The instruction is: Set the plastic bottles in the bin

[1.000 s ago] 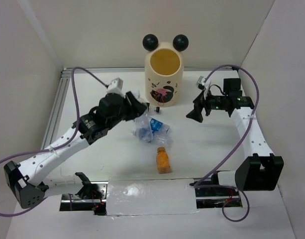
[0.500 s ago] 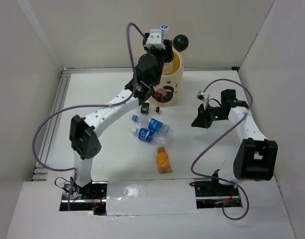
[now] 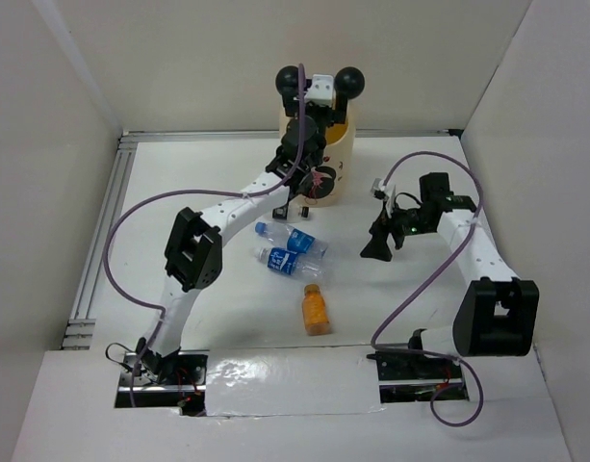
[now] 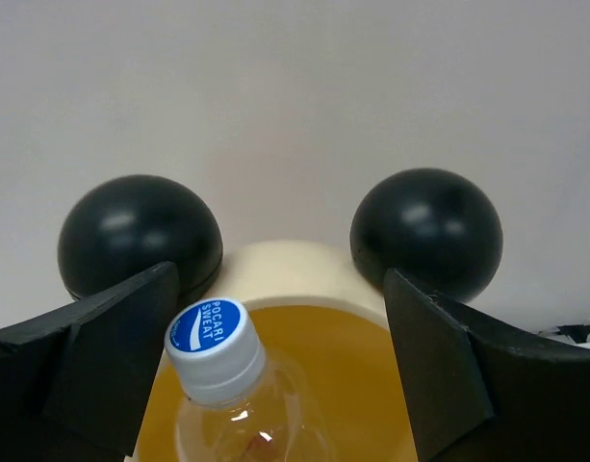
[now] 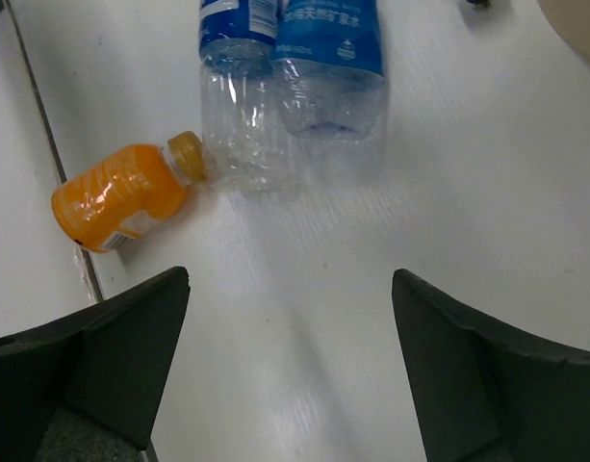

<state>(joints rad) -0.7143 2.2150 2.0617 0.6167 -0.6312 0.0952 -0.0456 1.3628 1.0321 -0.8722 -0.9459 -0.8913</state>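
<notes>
One blue-capped bottle (image 4: 210, 339) is standing cap-up, looking loose, between the left gripper's (image 4: 280, 279) widely spread fingers over the bin's (image 4: 304, 265) yellow mouth at lower centre, so the arm should be letting it fall, then lifting straight up, clearing both black ears (image 4: 141, 236).

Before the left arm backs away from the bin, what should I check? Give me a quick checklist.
1. Open left gripper: ok, jaws wide apart.
2. The blue-capped bottle over the bin opening: ok.
3. That bottle free of the fingers: cannot tell, they look close.
4. Upright bin: ok.
5. Open right gripper, away from the bin: ok.
6. Cleared table: not ok, two blue-label bottles and the orange bottle lie on it.
</notes>
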